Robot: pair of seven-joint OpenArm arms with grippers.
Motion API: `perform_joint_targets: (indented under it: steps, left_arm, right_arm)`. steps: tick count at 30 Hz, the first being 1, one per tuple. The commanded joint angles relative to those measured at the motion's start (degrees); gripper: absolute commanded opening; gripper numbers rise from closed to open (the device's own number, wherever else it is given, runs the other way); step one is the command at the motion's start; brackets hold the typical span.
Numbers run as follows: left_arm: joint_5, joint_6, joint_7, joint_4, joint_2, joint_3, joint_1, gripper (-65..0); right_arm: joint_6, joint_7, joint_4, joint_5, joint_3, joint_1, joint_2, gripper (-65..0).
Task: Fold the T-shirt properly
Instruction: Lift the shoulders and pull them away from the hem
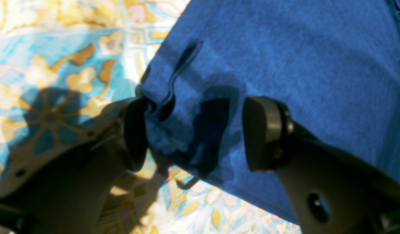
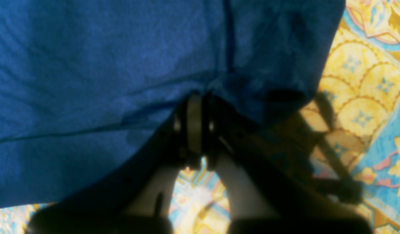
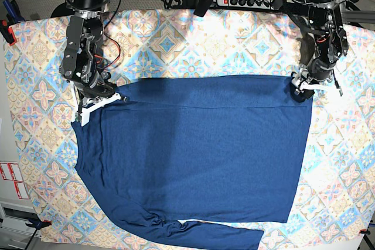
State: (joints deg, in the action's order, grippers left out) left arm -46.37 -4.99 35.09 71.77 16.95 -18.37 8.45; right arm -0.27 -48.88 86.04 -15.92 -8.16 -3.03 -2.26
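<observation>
Pastel tile-patterned tablecloth (image 3: 193,39) covers the table beneath a dark navy long-sleeved T-shirt (image 3: 199,150), which lies spread flat at centre, its far edge doubled over into a straight band and one sleeve trailing along the near edge. At that band's ends, the right gripper (image 2: 193,126) pinches a fold of fabric, while the left gripper (image 1: 193,133) stands spread wide over the corner.

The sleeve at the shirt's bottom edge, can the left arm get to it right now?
Probably not yet: the left gripper is at the shirt's top corner, and the sleeve lies at the opposite edge.
</observation>
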Motion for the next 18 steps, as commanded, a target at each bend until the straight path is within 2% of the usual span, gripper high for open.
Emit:
perform_joint_targets:
  steps: [1, 4, 5, 13, 18]
  left_arm:
    - [-0.4, -0.2, 2.1, 0.4, 0.2, 1.4, -0.1, -33.5]
    - [-0.4, -1.6, 2.0, 0.4, 0.3, 1.7, -0.2, -58.7]
    - [-0.4, -2.3, 2.0, 0.4, 0.3, 1.7, -0.2, -65.0]
    - [-0.4, -2.9, 1.7, 1.9, 1.0, 1.6, 4.1, -65.0]
    - [-0.4, -3.0, 1.6, 9.8, 1.6, 1.6, 10.1, -65.0]
  right_arm:
    - [0.1, 1.0, 1.3, -0.3, -0.1, 0.8, -0.4, -64.8]
    - [0.1, 1.0, 1.4, -0.4, -0.1, 0.8, -0.4, -64.8]
    - [0.1, 1.0, 1.6, -0.4, -0.1, 0.8, -0.4, -64.8]
    - [0.1, 1.0, 1.7, -0.4, -0.5, -1.1, -0.6, -64.8]
    - [0.1, 1.1, 3.0, -0.4, -0.5, -4.4, -0.7, -65.0]
